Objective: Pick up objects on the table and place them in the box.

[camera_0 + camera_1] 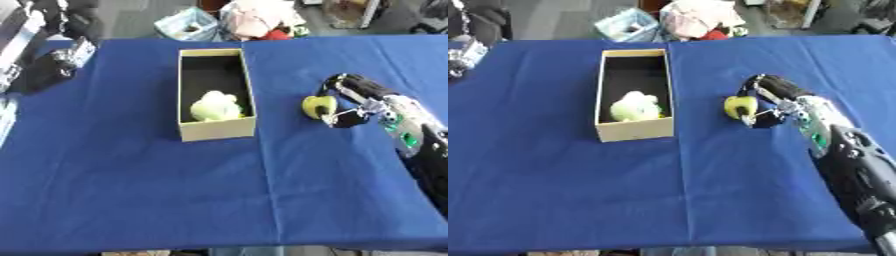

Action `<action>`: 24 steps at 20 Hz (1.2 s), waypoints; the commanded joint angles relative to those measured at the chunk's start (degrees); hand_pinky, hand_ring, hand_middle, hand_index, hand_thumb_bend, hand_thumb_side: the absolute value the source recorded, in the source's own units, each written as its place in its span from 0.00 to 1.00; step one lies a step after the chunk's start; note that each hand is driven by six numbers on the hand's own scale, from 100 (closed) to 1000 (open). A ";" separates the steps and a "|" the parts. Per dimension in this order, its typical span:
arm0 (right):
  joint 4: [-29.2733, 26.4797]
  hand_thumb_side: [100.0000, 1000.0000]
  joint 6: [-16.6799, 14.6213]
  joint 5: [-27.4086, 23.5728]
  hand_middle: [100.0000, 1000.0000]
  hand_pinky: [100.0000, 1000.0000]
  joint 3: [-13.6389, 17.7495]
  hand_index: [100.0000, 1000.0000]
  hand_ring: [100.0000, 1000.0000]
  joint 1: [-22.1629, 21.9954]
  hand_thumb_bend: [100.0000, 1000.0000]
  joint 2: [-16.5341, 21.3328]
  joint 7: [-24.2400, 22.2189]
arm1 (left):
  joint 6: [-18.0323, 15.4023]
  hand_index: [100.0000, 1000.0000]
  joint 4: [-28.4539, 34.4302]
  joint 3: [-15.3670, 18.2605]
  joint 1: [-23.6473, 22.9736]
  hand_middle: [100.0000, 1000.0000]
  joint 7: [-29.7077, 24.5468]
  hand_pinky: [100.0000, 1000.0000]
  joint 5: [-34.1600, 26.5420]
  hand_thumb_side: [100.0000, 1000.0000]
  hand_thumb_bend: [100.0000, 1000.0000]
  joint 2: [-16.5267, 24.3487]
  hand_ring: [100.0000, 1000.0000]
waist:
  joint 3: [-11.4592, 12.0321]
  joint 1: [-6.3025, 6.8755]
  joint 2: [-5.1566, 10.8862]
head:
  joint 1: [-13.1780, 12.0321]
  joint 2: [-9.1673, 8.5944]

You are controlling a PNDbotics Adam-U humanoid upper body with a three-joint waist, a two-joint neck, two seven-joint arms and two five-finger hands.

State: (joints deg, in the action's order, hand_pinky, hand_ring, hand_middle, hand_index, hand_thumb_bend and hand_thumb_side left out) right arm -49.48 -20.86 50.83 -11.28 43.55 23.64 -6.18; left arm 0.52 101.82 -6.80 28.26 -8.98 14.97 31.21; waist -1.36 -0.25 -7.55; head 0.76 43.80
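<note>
Currently the right hand (pixel 350 102), just right of the box (pixel 216 129), pinches a yellow fruit (pixel 318 106) in curled fingers; next, carry it over the box and release.

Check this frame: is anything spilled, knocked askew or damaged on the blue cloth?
Nothing stands out. The box stands upright and open on the blue cloth with a pale green object inside. The right hand is at a yellow object to the right of the box. The left hand is at the upper left.
</note>
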 commanded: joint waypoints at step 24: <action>-1.31 0.00 0.36 -4.52 0.53 0.72 2.28 0.20 0.76 12.80 0.00 -2.07 0.24 | -0.18 0.83 4.27 0.27 2.07 0.62 -0.73 0.60 -3.03 0.77 0.13 -0.01 0.57 | 2.96 -0.45 1.18 | 2.84 0.32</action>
State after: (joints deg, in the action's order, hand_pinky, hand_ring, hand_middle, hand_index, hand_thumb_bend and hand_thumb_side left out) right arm -51.26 -20.34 45.75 -9.86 54.63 21.76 -5.57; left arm 0.40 105.03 -6.66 29.25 -9.44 12.48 30.64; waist 1.75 -0.80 -7.29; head 3.17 43.80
